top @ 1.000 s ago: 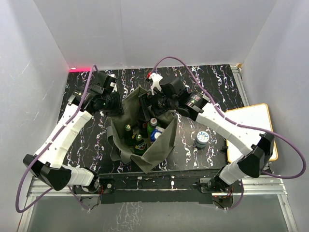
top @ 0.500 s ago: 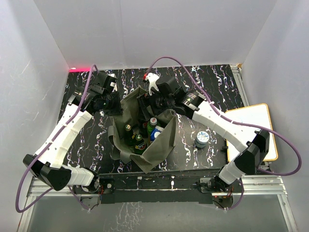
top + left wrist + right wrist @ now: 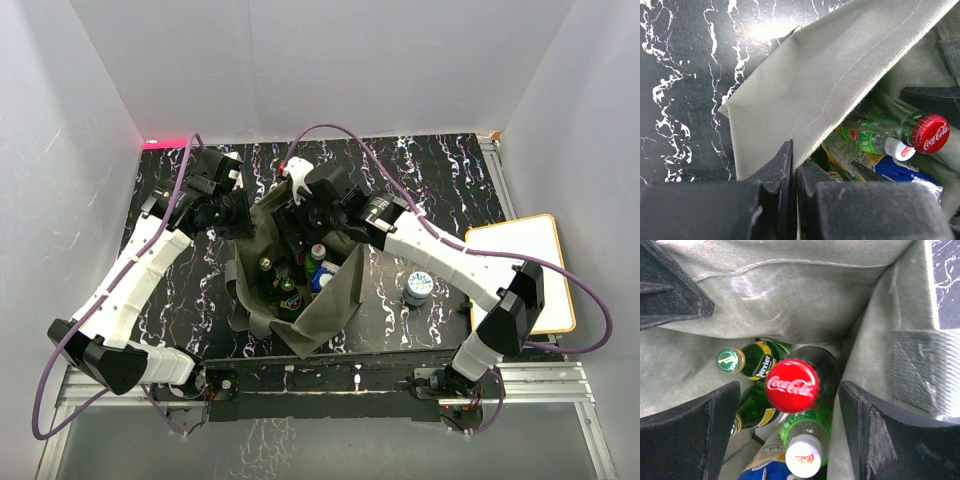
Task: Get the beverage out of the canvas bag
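Black marbled table, white walls, canvas bag

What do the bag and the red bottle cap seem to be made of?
Canvas bag: matte olive-grey woven cloth; stitched seams, soft folds. Red cap: likely painted metal, glossy, with crimped edge; plastic is possible.

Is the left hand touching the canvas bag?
Touching. The left wrist view shows the left hand shut on the canvas bag, with the fabric edge pinched inside.
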